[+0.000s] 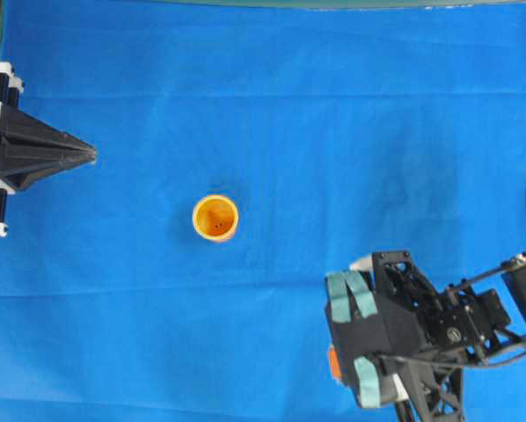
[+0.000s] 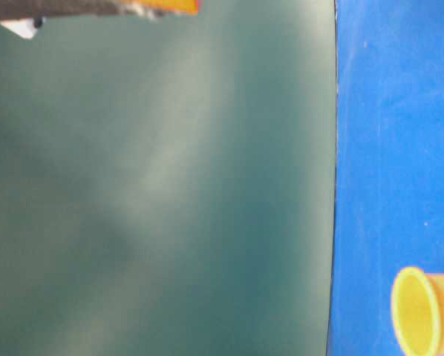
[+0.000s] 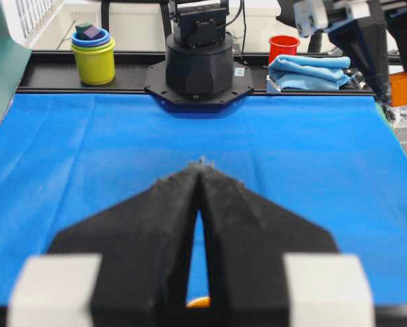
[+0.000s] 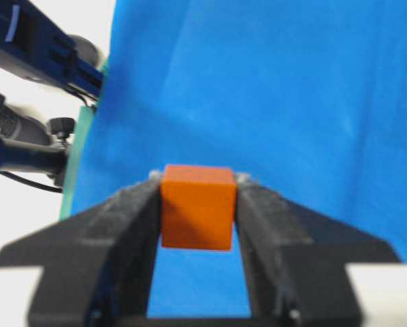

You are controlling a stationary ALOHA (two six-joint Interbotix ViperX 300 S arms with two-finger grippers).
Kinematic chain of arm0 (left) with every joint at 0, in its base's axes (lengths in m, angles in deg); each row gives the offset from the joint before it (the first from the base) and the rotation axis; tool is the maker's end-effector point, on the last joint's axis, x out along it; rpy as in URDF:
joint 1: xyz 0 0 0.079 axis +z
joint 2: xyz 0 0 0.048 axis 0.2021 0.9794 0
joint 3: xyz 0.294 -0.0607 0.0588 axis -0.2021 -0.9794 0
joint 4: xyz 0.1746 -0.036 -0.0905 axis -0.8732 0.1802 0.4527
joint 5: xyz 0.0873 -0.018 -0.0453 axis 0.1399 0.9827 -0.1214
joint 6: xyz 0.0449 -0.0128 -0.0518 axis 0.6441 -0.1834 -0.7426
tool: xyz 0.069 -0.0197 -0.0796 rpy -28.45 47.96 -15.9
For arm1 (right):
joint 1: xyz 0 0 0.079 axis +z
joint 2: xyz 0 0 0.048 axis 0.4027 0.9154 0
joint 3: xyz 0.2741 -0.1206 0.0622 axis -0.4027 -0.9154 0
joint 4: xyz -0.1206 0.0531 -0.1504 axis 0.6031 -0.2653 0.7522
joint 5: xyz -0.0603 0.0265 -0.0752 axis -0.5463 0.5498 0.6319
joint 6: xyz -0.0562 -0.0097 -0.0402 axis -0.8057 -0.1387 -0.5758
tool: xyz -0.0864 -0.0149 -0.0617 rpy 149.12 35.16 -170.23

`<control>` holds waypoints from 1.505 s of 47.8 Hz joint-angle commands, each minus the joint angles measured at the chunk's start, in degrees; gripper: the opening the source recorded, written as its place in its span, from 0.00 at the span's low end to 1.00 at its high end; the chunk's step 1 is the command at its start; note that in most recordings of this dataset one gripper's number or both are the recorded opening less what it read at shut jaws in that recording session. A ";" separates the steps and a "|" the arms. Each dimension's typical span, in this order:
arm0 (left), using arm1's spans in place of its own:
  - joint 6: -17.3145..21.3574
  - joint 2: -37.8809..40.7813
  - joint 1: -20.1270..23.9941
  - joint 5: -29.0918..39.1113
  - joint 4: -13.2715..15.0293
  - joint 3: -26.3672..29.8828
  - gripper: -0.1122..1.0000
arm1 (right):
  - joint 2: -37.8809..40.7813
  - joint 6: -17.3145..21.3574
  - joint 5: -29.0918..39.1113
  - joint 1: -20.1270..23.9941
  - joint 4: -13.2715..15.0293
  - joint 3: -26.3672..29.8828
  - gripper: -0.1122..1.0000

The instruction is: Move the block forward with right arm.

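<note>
Holding the block (image 4: 197, 206) in my right gripper (image 4: 198, 204), near the worktop's (image 1: 272, 79) near right corner.

My wrist view shows both jaws pressed flat against the cube's opposite faces, a grip that should keep it square while I carry it forward. Overhead, only an orange sliver shows beside the taped fingers (image 1: 351, 294). The cup (image 1: 215, 217) stands mid-worktop, well apart. My left gripper (image 1: 89, 155) rests pinched together, empty, at the left edge, out of the way.
</note>
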State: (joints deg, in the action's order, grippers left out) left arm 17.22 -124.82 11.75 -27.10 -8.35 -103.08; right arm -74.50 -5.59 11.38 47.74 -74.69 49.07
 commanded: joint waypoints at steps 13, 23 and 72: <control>0.97 0.26 0.00 -0.26 -0.18 1.93 0.11 | -1.23 0.18 -7.91 2.29 -0.18 2.11 0.47; 0.53 0.26 0.00 -0.18 -0.18 1.76 0.11 | -1.23 1.67 -8.61 3.34 -0.18 2.55 0.47; 0.09 0.53 0.00 -0.53 -0.18 1.76 0.11 | 1.76 11.07 -12.74 7.56 -0.18 6.06 0.47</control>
State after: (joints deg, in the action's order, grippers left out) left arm 17.39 -124.73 11.66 -27.01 -8.44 -103.17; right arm -72.04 5.31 -0.83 55.12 -74.77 53.46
